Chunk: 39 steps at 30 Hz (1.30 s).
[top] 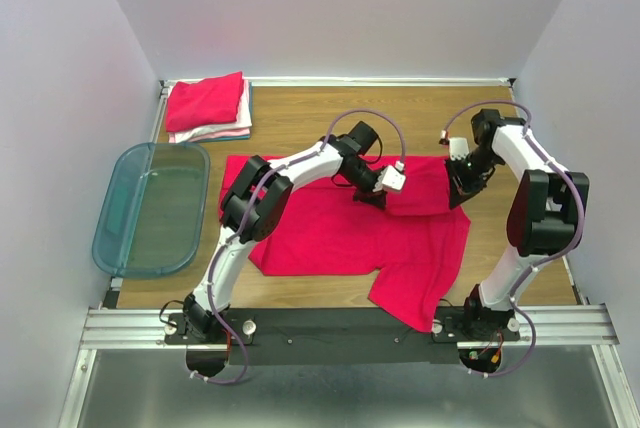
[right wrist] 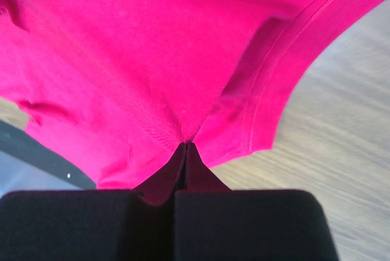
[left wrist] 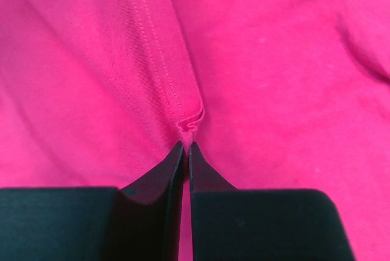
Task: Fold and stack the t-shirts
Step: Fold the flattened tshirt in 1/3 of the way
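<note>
- At the middle of the wooden table (top: 300, 123), the left gripper (left wrist: 186, 146) has its jaws pressed together on a stitched hem fold of the bright red-pink cloth t-shirt (top: 320, 233).
- At 3 o'clock from it, the right gripper (right wrist: 184, 145) pinches the same shirt's edge beside a curved hem, with bare wood beyond.
- The shirt lies spread across the table's centre, a flap turned over between the grippers.
- At 10 o'clock sits a stack of folded red-pink and white shirts (top: 208, 106).
- At 9 o'clock sits a translucent teal plastic bin (top: 150, 210).
</note>
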Each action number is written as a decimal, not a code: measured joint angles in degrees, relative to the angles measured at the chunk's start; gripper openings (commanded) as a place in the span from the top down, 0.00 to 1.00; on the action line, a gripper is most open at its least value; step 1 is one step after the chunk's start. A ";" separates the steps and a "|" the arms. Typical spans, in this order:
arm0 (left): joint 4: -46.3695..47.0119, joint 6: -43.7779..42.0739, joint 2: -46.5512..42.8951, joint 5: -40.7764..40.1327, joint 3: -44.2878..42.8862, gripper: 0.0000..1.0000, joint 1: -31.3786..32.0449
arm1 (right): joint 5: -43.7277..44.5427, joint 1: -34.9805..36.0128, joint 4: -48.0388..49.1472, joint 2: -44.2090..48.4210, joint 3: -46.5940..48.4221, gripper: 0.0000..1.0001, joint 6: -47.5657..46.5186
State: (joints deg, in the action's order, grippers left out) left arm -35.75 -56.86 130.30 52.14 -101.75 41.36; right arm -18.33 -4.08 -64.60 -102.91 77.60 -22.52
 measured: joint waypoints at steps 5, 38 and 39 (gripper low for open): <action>-2.56 -3.43 0.00 -0.94 0.22 0.83 1.16 | -0.02 0.00 -1.77 0.00 -2.10 0.94 -1.49; 12.61 36.70 -21.84 -22.38 24.00 0.83 -24.41 | 4.68 0.00 12.57 -18.67 16.06 0.67 3.89; 12.85 37.97 -21.84 -23.63 24.72 0.83 -24.85 | 5.09 0.00 12.81 -19.47 16.31 0.67 4.31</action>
State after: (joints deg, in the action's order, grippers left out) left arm -22.90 -18.90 108.47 28.51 -77.03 16.51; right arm -13.23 -4.08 -51.79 -122.39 93.91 -18.22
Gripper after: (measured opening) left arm 0.170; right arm 0.335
